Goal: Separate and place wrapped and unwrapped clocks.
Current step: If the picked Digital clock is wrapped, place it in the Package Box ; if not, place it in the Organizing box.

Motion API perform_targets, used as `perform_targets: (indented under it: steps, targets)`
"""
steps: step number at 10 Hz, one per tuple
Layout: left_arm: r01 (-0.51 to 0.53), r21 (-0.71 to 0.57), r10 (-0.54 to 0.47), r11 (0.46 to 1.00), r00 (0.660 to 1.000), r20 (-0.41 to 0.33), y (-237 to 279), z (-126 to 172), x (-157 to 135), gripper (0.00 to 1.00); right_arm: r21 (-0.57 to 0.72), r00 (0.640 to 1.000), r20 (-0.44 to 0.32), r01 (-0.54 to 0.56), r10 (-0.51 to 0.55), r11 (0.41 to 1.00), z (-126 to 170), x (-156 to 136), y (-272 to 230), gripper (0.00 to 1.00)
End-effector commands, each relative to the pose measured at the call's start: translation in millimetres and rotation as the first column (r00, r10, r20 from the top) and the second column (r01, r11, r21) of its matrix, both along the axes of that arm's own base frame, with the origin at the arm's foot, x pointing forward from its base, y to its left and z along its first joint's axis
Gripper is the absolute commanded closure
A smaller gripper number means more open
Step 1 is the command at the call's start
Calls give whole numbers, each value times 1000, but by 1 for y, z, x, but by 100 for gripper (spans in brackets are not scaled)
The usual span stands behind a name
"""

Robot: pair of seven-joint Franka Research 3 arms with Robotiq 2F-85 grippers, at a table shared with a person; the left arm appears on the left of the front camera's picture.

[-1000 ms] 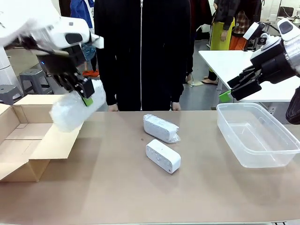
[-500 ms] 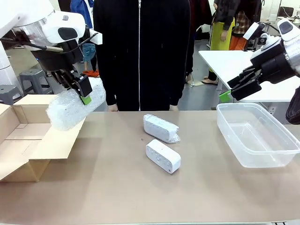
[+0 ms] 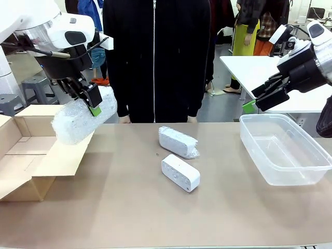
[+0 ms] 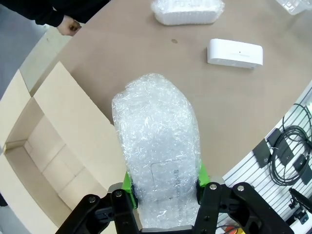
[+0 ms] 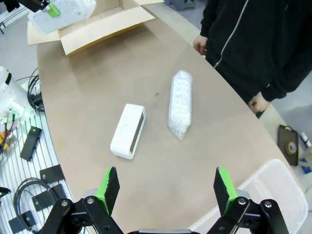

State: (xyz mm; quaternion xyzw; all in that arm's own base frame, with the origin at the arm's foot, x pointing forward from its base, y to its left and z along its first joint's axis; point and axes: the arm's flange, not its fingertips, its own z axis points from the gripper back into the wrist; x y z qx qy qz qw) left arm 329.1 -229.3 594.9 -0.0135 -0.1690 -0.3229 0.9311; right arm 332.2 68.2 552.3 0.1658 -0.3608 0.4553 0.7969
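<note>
A wrapped clock (image 3: 78, 122) is clamped in the left end effector (image 3: 89, 104) and held in the air above the inner flap of an open cardboard box (image 3: 57, 158) at the left edge of the bench (image 3: 129, 218). A second wrapped clock (image 3: 178, 141) and a bare clock (image 3: 180, 173) are laid just apart at mid-bench, in front of a person (image 3: 155, 57) in black. A clear tub (image 3: 298, 176) is set at the right. Near its far corner, the right end effector (image 3: 259, 99) is held aloft with fingers wide apart.

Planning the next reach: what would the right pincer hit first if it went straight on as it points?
Probably bare table, short of the clock and bundle; depth is unclear.
</note>
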Motion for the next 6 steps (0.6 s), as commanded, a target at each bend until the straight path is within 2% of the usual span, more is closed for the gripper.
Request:
perform_targets:
  steps: [1,6]
  targets:
    - [-19,-2,19,1000,1000,7,-1,3,0,100,8,1000,-7,-12,12,1000,-1,0,-1,0]
    - [-19,-2,19,1000,1000,7,-1,3,0,100,8,1000,-7,-12,12,1000,-1,0,-1,0]
